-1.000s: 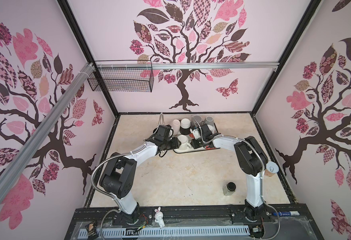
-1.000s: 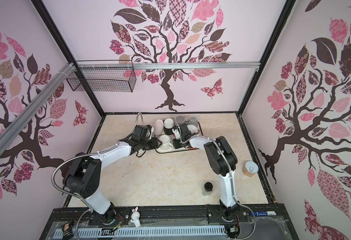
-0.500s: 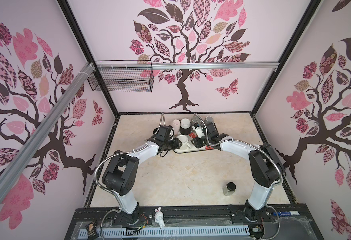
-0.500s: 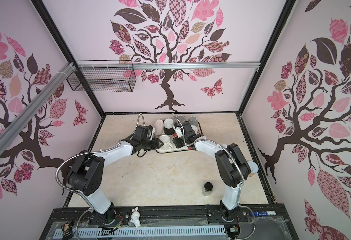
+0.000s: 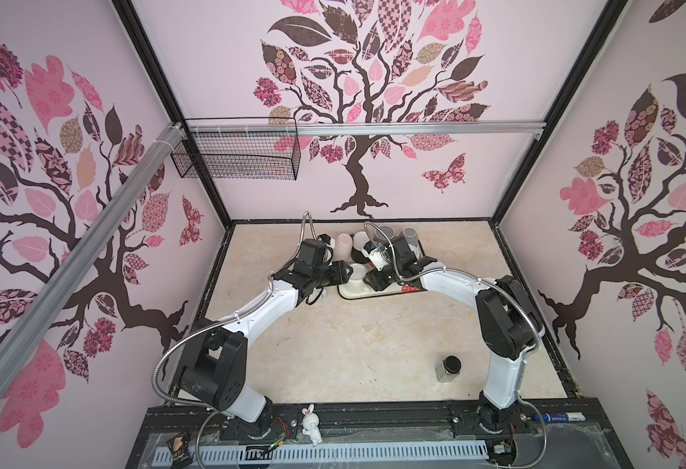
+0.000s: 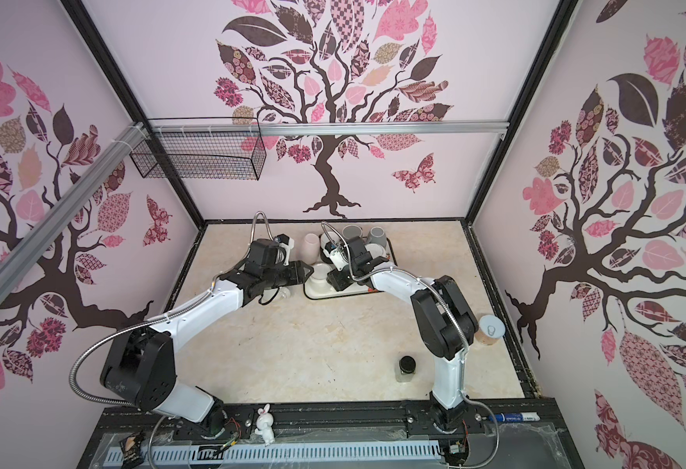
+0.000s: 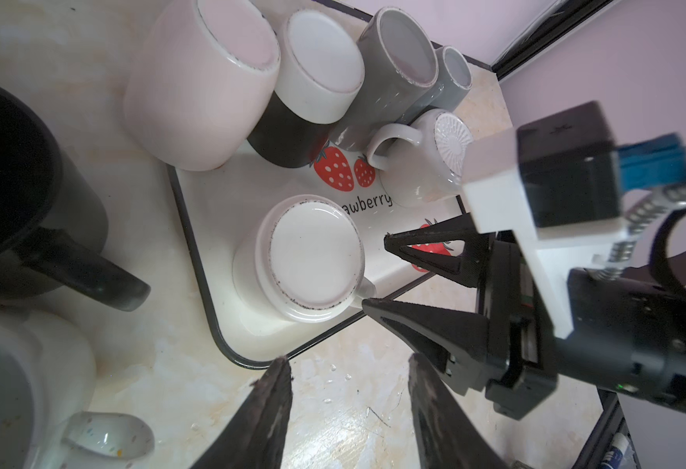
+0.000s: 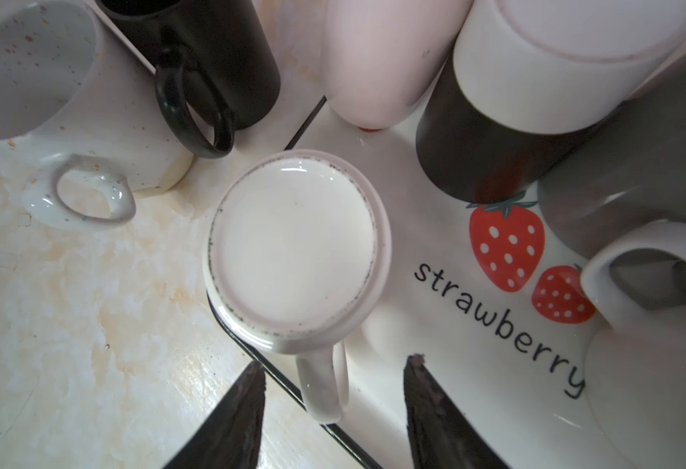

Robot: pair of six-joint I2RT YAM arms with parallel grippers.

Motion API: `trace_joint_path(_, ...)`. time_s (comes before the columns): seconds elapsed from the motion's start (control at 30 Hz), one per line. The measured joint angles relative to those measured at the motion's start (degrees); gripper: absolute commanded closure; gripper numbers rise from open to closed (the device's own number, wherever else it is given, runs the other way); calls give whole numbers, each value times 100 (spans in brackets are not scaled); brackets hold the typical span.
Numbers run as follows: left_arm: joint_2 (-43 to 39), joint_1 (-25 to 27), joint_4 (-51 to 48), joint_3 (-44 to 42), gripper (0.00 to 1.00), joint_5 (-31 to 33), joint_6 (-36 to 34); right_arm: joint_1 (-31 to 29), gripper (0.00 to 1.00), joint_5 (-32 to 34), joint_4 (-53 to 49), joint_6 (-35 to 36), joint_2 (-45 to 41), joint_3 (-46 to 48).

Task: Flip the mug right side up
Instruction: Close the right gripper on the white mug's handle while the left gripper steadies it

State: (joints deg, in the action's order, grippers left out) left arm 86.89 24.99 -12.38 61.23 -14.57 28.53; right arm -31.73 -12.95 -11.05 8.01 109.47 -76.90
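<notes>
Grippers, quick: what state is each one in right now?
Left gripper: open, holding nothing.
Right gripper: open, jaws either side of the handle of the upside-down white mug, not gripping.

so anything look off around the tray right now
The white mug at the corner of the strawberry tray stands base up, with dark specks ringing its base rim. The pink mug and the others behind it are inverted too. The tabletop alongside shows yellowish stains. Nothing looks spilled or broken.

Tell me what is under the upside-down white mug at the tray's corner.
The white mug stands rim-down on the strawberry tray. Its upturned base covers whatever is inside.
</notes>
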Motion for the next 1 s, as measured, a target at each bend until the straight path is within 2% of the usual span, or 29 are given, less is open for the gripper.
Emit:
trace_joint_path(0.3, -98, -26, -188, -28, 50, 225, -74, -118, 45, 125, -367, 192, 380, -354)
trace_joint_path(0.37, -103, -33, -232, -31, 50, 251, -96, -140, 51, 157, -439, 234, 428, -400)
trace_joint_path(0.53, -186, -33, -304, -63, 50, 302, -155, -177, 75, 317, -529, 308, 459, -459)
trace_joint_path(0.8, -363, -48, -363, -133, 49, 374, -186, -199, 98, 726, -568, 400, 459, -481)
trace_joint_path(1.0, -535, -63, -424, -136, 49, 396, -225, -201, 100, 898, -564, 385, 448, -481)
